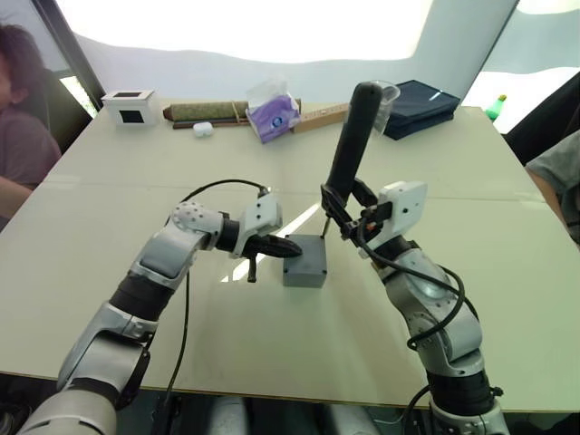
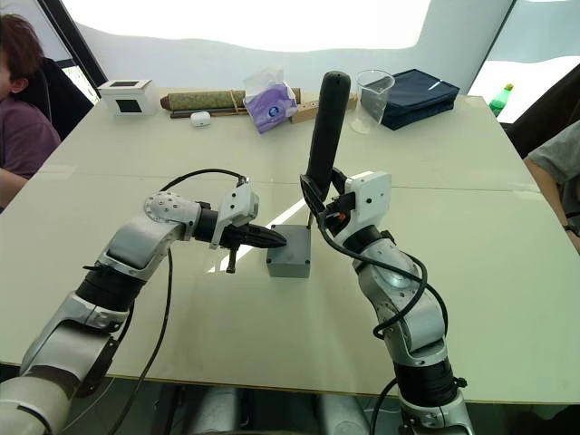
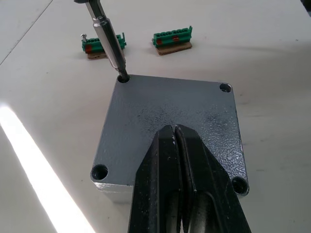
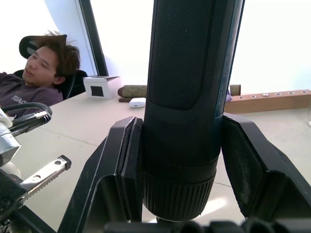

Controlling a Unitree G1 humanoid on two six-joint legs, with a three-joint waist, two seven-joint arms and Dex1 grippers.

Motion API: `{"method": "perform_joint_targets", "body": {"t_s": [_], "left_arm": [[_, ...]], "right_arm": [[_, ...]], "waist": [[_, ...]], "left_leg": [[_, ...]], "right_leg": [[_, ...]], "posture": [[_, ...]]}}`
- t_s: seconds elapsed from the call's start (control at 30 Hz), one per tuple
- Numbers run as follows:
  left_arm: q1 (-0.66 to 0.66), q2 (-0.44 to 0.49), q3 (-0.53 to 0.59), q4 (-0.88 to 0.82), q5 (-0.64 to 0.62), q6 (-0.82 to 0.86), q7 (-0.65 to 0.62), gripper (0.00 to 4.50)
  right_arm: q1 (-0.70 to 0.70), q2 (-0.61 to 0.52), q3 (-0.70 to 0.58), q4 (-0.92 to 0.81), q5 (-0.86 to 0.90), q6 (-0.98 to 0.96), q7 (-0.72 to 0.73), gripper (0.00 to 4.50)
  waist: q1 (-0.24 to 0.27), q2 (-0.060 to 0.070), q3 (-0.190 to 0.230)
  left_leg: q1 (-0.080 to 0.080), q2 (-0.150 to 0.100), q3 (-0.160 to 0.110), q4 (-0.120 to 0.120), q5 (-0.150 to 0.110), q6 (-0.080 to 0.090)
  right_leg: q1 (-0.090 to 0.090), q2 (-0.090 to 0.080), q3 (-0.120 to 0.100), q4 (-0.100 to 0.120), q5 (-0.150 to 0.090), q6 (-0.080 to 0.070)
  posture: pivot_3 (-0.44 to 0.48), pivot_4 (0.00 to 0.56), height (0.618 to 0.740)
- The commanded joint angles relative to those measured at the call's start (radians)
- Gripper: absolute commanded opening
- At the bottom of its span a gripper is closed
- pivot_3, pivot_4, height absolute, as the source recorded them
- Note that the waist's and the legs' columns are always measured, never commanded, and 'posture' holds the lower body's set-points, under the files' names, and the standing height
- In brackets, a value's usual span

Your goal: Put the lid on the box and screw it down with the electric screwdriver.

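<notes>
The small deep square grey metal box (image 1: 304, 263) stands near the middle of the pale bench (image 1: 109, 208), and the shallow square grey lid (image 3: 170, 126) with screw holes at its corners lies flat on top of it, closing it. The left gripper (image 3: 177, 145) reaches in from the box's left side; its two black fingers (image 3: 163, 165) are pressed together with nothing between them, and their tips rest on the lid's top face. The right gripper (image 1: 343, 210) is just behind the box, its fingers (image 4: 119, 165) clamped around the thick black cylindrical electric screwdriver (image 1: 350, 136), which rises tilted away from the box. The screwdriver's thin metal bit (image 3: 108, 39) comes down into the lid's far corner hole.

To the right of the box, two small green terminal blocks (image 3: 172, 41) lie on the bench. Far behind the box, along the bench's back edge, are a white cube with a black window (image 1: 129, 106), a purple tissue pack (image 1: 272, 113), a clear plastic cup (image 2: 375, 98) and a dark blue flat case (image 1: 417, 104). A person in a dark top (image 2: 23, 109) sits at the bench's far left corner.
</notes>
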Motion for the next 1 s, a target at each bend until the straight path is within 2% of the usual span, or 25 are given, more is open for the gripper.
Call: {"method": "perform_joint_targets", "body": {"t_s": [0.03,0.23,0.43,0.63,1.0], "left_arm": [[-0.005,0.000,-0.013,0.013,0.022,0.006,-0.002,0.00],[-0.001,-0.003,-0.016,0.016,0.025,0.002,-0.004,0.00],[0.007,-0.002,-0.019,0.023,0.034,-0.007,-0.005,0.00],[0.012,-0.011,-0.024,0.037,0.044,-0.016,-0.003,0.00],[0.021,-0.019,-0.020,0.037,0.054,-0.025,0.005,0.00]], "right_arm": [[-0.008,0.017,-0.005,-0.038,-0.017,-0.045,0.012,2.04],[0.045,-0.004,0.031,-0.018,-0.081,-0.066,0.050,2.04],[0.127,-0.044,0.081,-0.005,-0.119,0.003,0.083,2.04],[0.131,-0.048,0.091,0.028,-0.127,0.056,0.095,2.04],[0.111,-0.039,0.122,0.058,-0.176,0.105,0.092,2.04]], "waist": [[0.000,0.000,0.000],[0.000,0.000,0.000],[-0.001,-0.003,-0.004],[-0.003,-0.003,-0.006],[-0.002,-0.007,-0.013]], "left_leg": [[0.000,0.000,0.000,0.000,0.000,0.000],[0.001,0.000,0.000,0.000,0.000,0.000],[0.005,0.000,0.000,0.000,0.000,0.000],[0.022,0.000,0.000,-0.004,-0.004,0.008],[0.022,0.000,0.000,-0.004,-0.005,0.008]], "right_leg": [[0.000,0.000,0.000,0.000,0.000,0.000],[0.001,0.000,0.000,0.000,0.000,0.000],[0.005,0.000,0.000,0.000,0.000,0.000],[0.022,0.001,0.001,-0.004,-0.001,-0.001],[0.024,0.001,0.000,-0.006,-0.001,-0.001]], "posture": [[0.000,0.150,0.739],[0.000,0.150,0.739],[0.000,0.150,0.739],[0.000,0.150,0.739],[0.000,0.150,0.739]]}}
